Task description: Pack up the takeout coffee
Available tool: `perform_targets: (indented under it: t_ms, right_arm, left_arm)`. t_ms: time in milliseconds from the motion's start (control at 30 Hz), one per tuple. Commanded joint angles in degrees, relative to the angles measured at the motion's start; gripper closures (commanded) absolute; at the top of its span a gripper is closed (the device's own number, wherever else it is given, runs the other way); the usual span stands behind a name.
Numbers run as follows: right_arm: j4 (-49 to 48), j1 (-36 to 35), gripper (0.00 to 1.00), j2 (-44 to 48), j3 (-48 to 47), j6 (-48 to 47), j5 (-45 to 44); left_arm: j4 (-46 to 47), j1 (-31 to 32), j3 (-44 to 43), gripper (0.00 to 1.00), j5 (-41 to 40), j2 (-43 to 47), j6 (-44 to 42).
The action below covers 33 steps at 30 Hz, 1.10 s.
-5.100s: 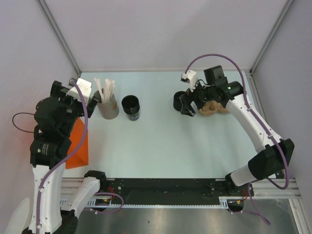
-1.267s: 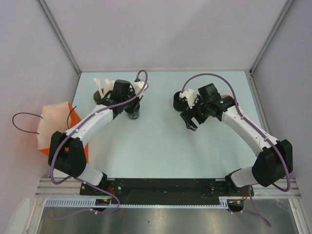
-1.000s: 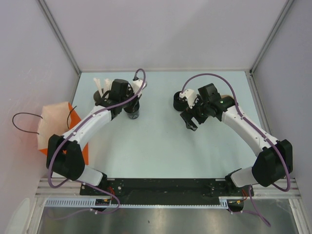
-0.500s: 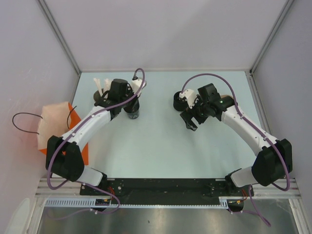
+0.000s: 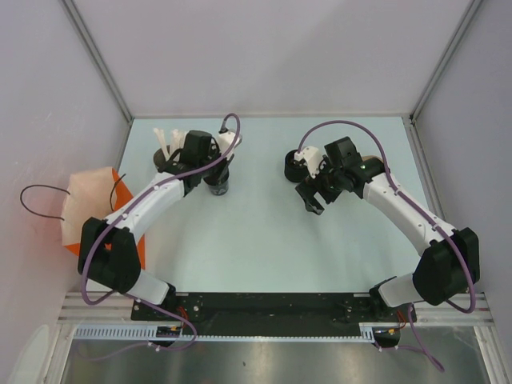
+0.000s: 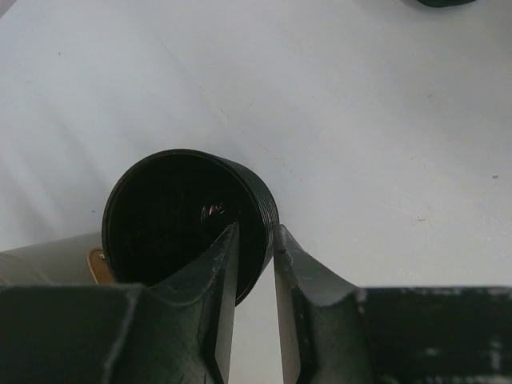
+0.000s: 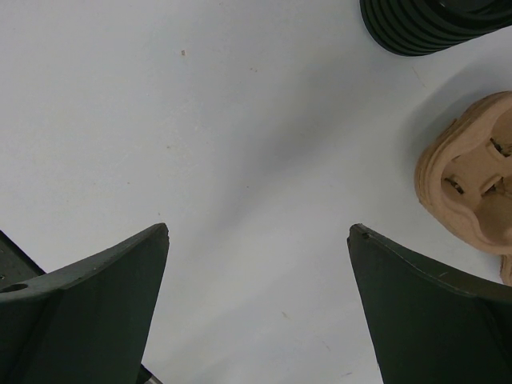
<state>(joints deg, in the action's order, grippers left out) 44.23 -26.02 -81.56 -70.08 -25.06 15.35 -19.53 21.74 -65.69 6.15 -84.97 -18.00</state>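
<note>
Table (image 5: 264, 240): bare surface under right gripper (image 7: 260, 230), jaws wide, empty.
Left gripper (image 6: 254, 227): jaws narrow, straddling rim of lidless cup (image 6: 160, 216); pinched or free, cannot tell.
Pulp carrier (image 7: 472, 176): beside right jaw.
Takeout coffee (image 7: 424, 24): beyond right jaw tip, apart; black, ribbed wall, lidded.
Recommend: centre wide jaws on body below lid, close gently.

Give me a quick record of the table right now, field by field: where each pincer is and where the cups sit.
left pincer: fingers straddle the rim of the lidless black cup, one inside, one outside; grip unclear
right pincer: open, holding nothing
lidded black cup: beyond the right pincer, not touched
tan cup carrier: beside the lidded cup, apart from it
straw cup: left of the lidless cup
</note>
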Motion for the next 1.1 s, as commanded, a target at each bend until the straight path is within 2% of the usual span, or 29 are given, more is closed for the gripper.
perform_targets:
  t_ms: [0,700,1067]
  right_arm:
    - [-1.25,0.09,0.00,-0.09,0.12,0.71,-0.59]
    - [-1.25,0.18,0.00,-0.18,0.21,0.80,-0.50]
    - [-1.16,0.09,0.00,-0.18,0.12,0.71,-0.68]
  left_arm:
    - [0.19,-0.29,-1.55,0.72,0.44,-0.29,0.33]
    - [1.42,-0.29,-0.84,0.99,-0.61,1.03,0.42]
    - [3.88,-0.29,0.56,0.99,-2.37,3.84,0.33]
